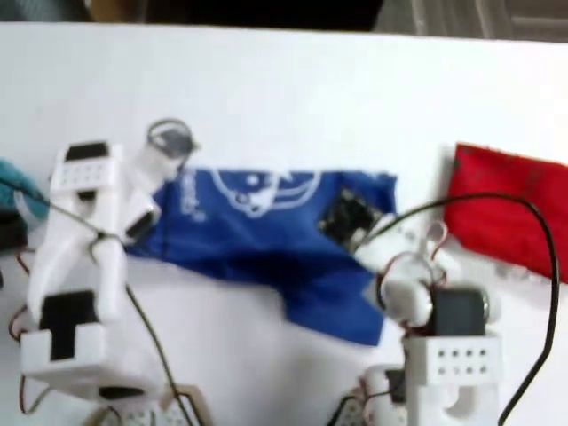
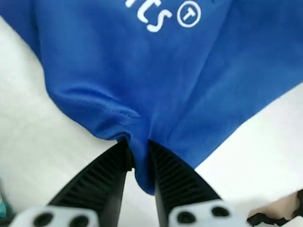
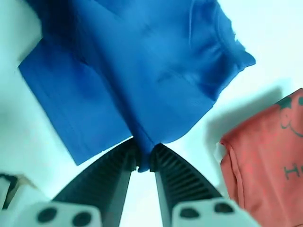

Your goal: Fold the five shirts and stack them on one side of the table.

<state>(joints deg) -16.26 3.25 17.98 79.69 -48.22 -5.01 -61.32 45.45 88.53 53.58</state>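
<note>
The white worktop (image 1: pixel 311 89) carries the blue shirt (image 1: pixel 266 231) at its middle and a red shirt (image 1: pixel 510 209) beside the right arm. The left end effector (image 2: pixel 138 150) and the right end effector (image 3: pixel 145 152) each pinch the blue shirt's fabric at opposite ends. Beyond the far edge, the room is dark.

Rumpled blue shirt (image 1: pixel 266 232), red shirt (image 1: pixel 506 209) aside

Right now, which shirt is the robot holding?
The blue shirt: the left end effector and right end effector both pinch it. The red shirt lies apart.
</note>
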